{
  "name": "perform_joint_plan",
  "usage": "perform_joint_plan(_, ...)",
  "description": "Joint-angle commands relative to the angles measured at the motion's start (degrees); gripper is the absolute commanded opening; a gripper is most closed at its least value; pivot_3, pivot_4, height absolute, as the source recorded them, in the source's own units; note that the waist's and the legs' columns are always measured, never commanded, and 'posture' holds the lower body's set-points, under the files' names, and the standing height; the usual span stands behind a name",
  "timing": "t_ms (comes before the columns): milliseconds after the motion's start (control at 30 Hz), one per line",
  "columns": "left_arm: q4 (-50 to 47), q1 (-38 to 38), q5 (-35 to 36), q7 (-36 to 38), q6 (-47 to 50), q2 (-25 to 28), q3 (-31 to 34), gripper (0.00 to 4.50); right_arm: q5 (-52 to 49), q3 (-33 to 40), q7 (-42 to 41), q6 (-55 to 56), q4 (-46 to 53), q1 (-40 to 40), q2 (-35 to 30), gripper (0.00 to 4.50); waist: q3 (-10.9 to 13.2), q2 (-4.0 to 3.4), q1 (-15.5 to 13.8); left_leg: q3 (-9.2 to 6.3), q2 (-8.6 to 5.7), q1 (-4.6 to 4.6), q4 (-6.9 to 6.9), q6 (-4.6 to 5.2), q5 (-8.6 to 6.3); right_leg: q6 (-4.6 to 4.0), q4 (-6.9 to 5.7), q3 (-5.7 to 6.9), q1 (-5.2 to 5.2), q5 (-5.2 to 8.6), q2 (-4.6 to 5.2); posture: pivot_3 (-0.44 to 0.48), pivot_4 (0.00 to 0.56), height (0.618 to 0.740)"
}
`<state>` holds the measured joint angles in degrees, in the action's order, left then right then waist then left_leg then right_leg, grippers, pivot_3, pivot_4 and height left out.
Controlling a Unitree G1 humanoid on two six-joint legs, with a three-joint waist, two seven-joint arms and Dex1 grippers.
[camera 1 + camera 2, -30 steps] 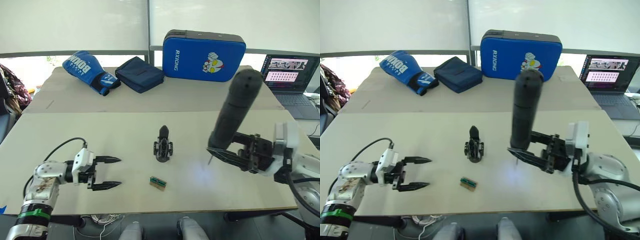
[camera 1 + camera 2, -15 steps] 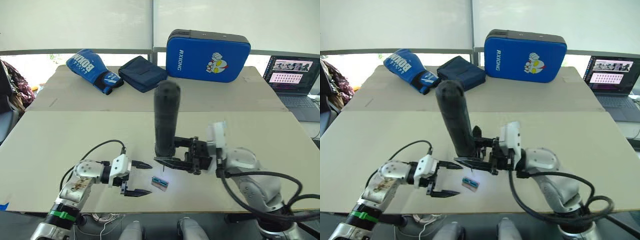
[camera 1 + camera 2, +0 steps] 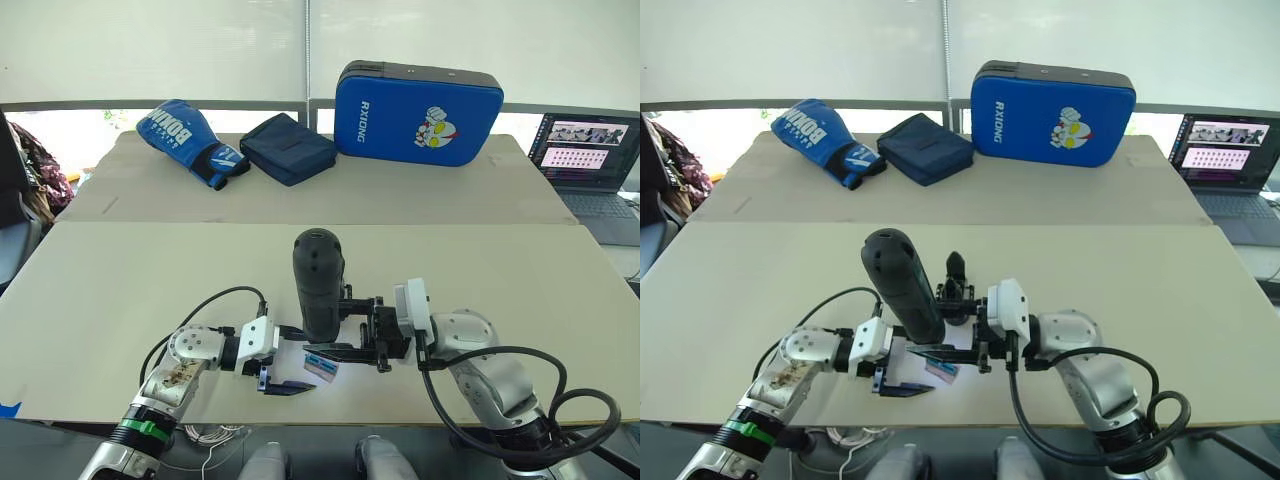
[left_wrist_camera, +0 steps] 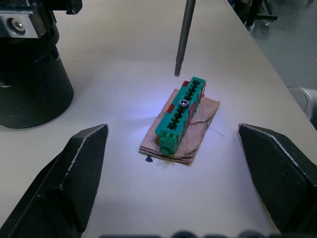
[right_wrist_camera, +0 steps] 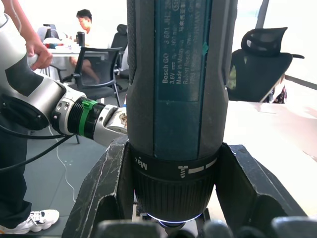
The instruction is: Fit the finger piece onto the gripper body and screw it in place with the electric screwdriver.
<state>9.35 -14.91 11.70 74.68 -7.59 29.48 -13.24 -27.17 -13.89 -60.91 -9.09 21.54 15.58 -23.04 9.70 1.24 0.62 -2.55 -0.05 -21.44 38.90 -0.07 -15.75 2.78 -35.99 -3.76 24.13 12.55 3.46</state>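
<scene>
My right gripper [image 3: 328, 336] is shut on the electric screwdriver [image 3: 318, 282], a dark cylinder held upright at the table's front middle. Its thin bit [image 4: 185, 34] ends just above a small green-and-tan block [image 4: 181, 119] with a screw in it. My left gripper [image 3: 303, 360] is open, one finger on each side of that block [image 3: 320, 367], touching nothing. The gripper body [image 3: 956, 288], black with an upright pointed finger, stands just behind the screwdriver; its round base [image 4: 27, 84] is close beside the block. A separate finger piece is out of view.
At the back of the table lie a blue boxing glove [image 3: 190, 142], a navy pouch [image 3: 292, 148] and a blue pad [image 3: 418, 98]. A laptop [image 3: 588, 155] sits at the far right. The table's front edge [image 3: 420, 418] is close below both grippers.
My right arm has carried the screwdriver left and toward me, over the green block. My left gripper has moved right until its open fingers straddle the block.
</scene>
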Motion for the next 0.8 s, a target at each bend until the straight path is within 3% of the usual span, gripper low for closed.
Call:
perform_joint_plan(33,3.3,-0.2,-1.9,-0.4,-1.6,-0.7,-1.8,4.43,-0.7,0.3,-0.1,2.6,1.2,0.8,1.2,1.89,0.0,-0.01,0.0,0.00,-0.01,0.03,0.02,0.00,0.00,0.00,-0.01,0.00,-0.04,0.00,0.01,0.000,0.150,0.740)
perform_joint_plan(367,5.6,0.0,-2.0,0.0,-4.3,-1.5,-2.6,4.43,-0.2,0.6,-1.3,3.6,-1.4,1.2,1.3,1.89,-0.1,-0.09,0.0,0.00,-0.02,0.13,0.05,0.00,0.00,0.00,-0.08,-0.01,-0.11,0.00,0.02,0.000,0.150,0.740)
perform_joint_plan(800,1.8,-0.2,-1.6,-0.9,-0.6,-1.6,-3.3,4.43,-0.3,1.1,-1.0,2.6,-1.2,1.7,1.4,1.89,-0.1,-0.10,0.0,0.01,-0.02,0.13,0.05,0.00,0.00,0.00,-0.09,-0.01,-0.11,0.00,0.02,0.000,0.150,0.740)
